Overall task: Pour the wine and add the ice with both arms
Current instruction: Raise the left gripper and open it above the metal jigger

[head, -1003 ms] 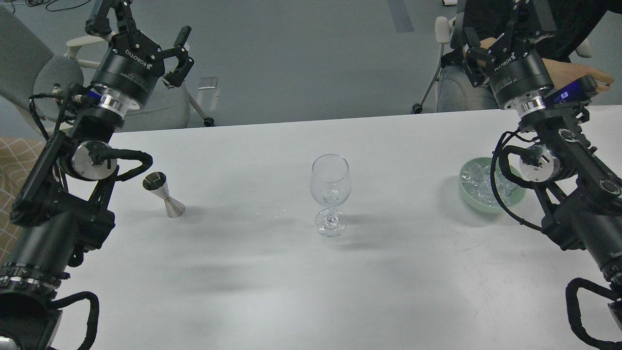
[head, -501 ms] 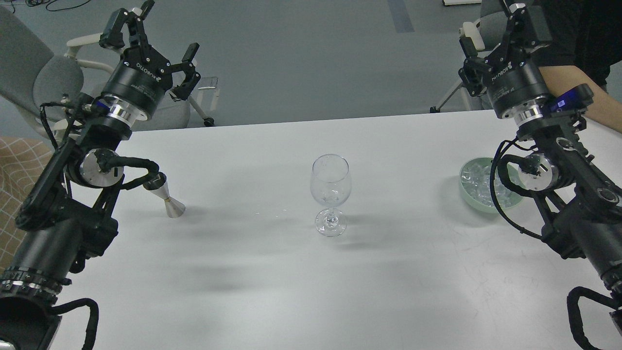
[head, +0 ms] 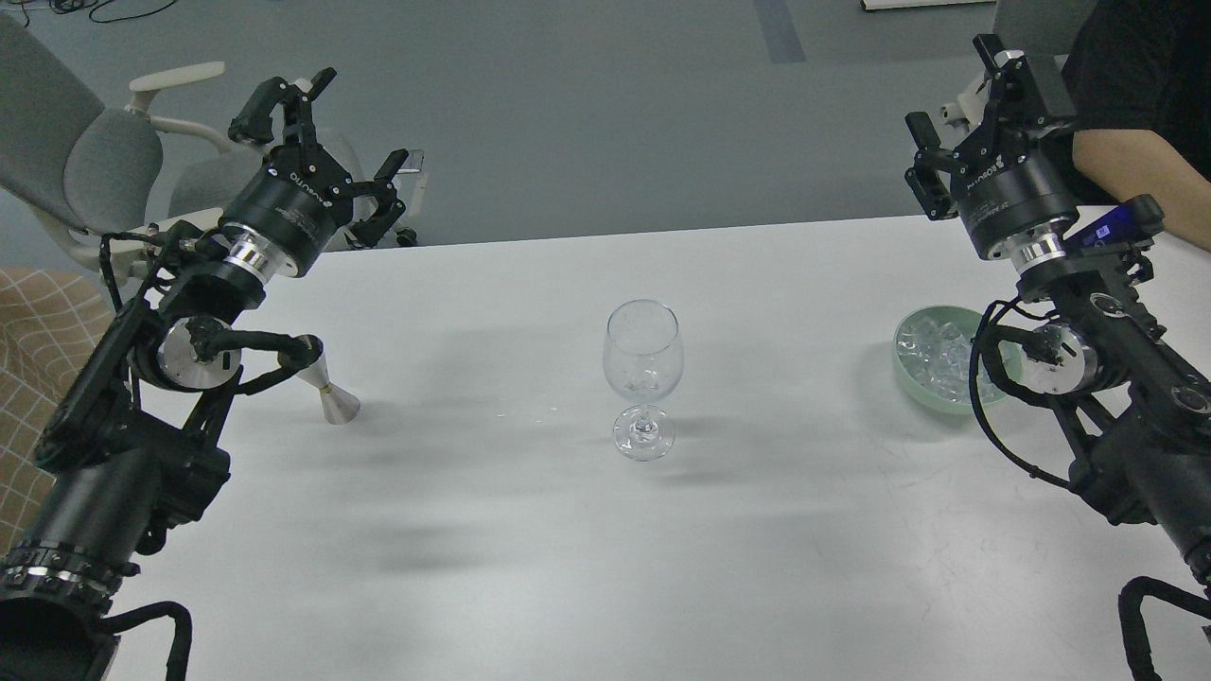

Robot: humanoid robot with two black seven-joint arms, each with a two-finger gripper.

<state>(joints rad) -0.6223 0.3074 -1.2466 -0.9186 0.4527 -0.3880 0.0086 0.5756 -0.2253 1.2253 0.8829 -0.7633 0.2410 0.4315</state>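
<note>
A clear stemmed wine glass stands upright mid-table; something clear lies in its bowl, but I cannot tell what. A steel jigger stands at the left, its top hidden behind my left arm's cable; any wine in it is hidden. A green bowl at the right holds several ice chunks. My left gripper is open and empty, raised beyond the table's far edge, far above the jigger. My right gripper is open and empty, raised beyond the far right edge, behind the bowl.
The white table spans the view. Grey office chairs stand behind the far left edge. A person's bare forearm reaches in at the far right, close to my right arm. A few small droplets lie left of the glass.
Both arms have lowered and swung: the left gripper moved right and down, the right gripper moved down. The person's forearm drew back to the right. Glass, jigger and bowl have not moved.
</note>
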